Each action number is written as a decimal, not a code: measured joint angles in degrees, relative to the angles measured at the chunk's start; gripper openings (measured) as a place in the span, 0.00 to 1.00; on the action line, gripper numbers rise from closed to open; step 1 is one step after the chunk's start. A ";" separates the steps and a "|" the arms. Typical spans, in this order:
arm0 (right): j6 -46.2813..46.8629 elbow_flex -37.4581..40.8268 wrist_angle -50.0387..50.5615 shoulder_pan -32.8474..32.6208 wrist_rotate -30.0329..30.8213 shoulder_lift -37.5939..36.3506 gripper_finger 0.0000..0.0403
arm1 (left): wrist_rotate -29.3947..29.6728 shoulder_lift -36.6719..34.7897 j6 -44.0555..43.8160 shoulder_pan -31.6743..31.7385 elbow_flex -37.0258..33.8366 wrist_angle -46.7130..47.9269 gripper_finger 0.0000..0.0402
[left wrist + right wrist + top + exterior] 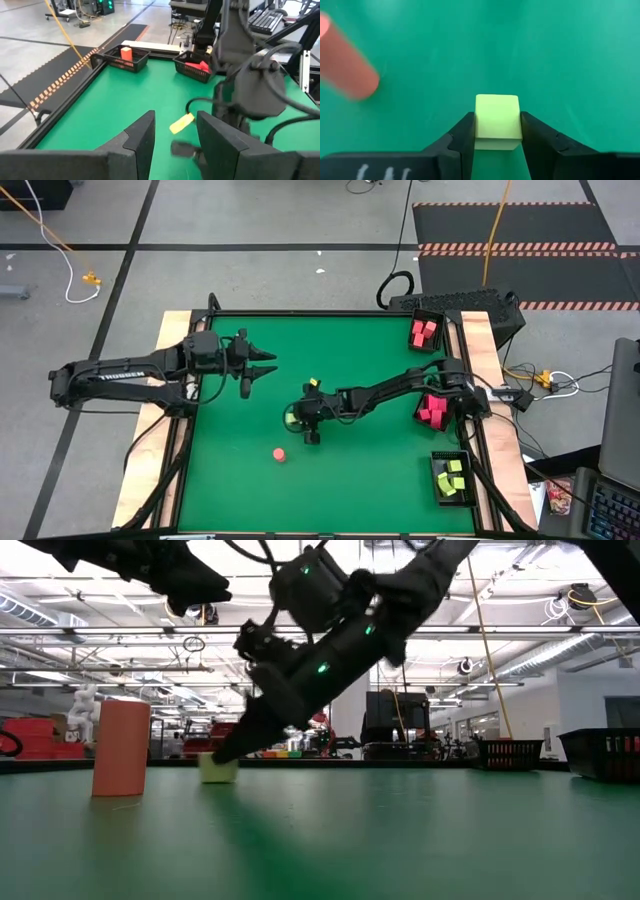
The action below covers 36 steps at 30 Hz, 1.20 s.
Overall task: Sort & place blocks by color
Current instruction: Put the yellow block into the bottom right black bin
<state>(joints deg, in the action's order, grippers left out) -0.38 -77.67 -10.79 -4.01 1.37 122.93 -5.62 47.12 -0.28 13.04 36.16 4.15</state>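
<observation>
Cut off by the right wrist view's edge: the pink-red round piece point(345, 62), blurred too. Hidden in the high view under the right gripper point(297, 420): most of the yellow-green cube point(290, 420). Too small to count there: pink-red blocks point(432, 409) in a tray half covered by the arm. Cut off above in the low view: both arms.

Green bench point(330, 480) looks like smooth matt felt or mat, edged in pale bare wood point(490, 380). Yellow-green cube point(497, 121) reads as matt, smooth plastic or foam, with soft edges. Pink round piece point(345, 65) is equally dull. The right gripper point(496, 142) has matt black plastic-looking jaws. Black trays point(125, 60) look like plastic mesh.
</observation>
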 joint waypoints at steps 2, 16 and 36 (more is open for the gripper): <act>-0.15 0.11 5.04 -0.50 0.04 -2.57 0.29 | 1.08 -0.82 0.01 0.02 0.00 0.74 0.37; 14.43 0.15 44.32 -9.95 -0.13 -21.42 0.29 | 1.26 -0.67 -0.91 0.01 0.00 2.18 0.37; 77.79 2.73 71.94 -33.05 -13.50 -31.45 0.29 | 1.24 -0.64 -0.83 0.01 0.00 -5.92 0.37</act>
<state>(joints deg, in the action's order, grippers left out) 77.41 -74.94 61.15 -37.06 -12.13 91.48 -4.38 46.48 -1.11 13.05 36.16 -1.78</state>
